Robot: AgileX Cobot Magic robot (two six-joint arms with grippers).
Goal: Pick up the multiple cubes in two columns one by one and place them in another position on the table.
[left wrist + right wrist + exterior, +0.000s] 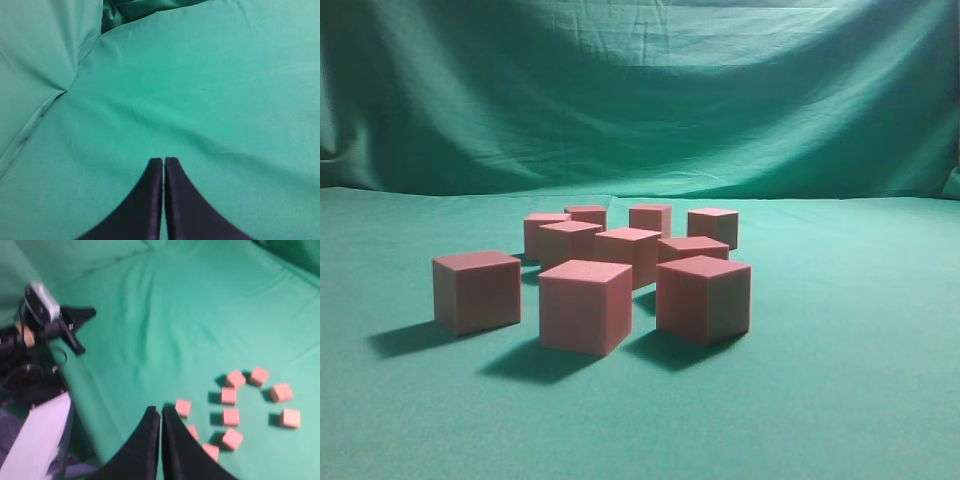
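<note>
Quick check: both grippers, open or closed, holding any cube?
Left gripper: closed, holding nothing, over bare cloth.
Right gripper: closed, holding nothing, above the cubes.

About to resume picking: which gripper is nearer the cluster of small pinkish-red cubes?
Right. The right gripper, shut, hangs above the cubes, which lie just beyond its tips. The left gripper, shut, sees only teal cloth.

cubes clustered mid-table, tight gaps btwn, open cloth all round
</note>
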